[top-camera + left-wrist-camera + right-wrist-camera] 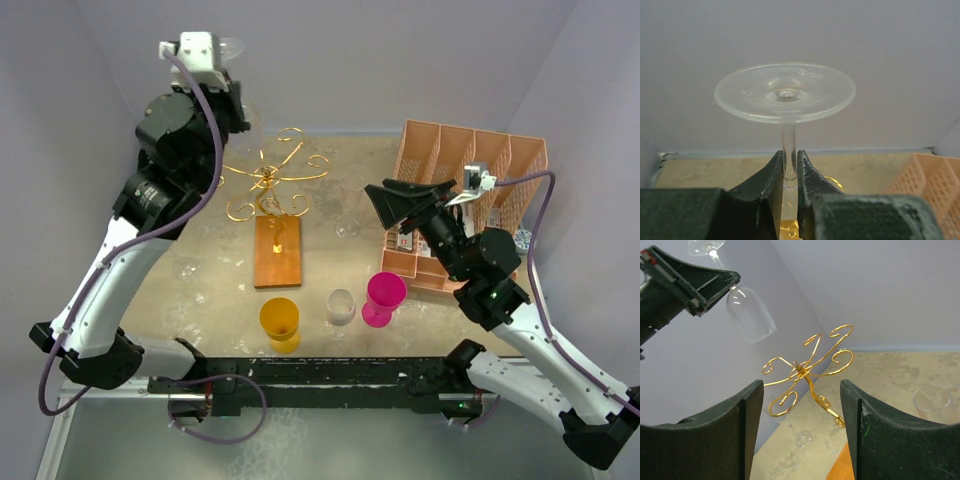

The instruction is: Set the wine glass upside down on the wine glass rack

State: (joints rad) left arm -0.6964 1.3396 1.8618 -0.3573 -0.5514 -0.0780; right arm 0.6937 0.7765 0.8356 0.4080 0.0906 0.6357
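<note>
Left claw (790,162) tight on wine glass (785,92)

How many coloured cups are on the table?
2. A yellow cup stands near the front edge; a pink cup stands to its right, a clear glass between them. None seems hidden.

White arms (110,270) have black joints (165,130), lilac cables (215,130), dark end effectors (800,387).

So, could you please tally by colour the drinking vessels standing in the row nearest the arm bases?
Yellow-orange goblet: 1
Clear glass: 1
Magenta goblet: 1
Total: 3
</note>
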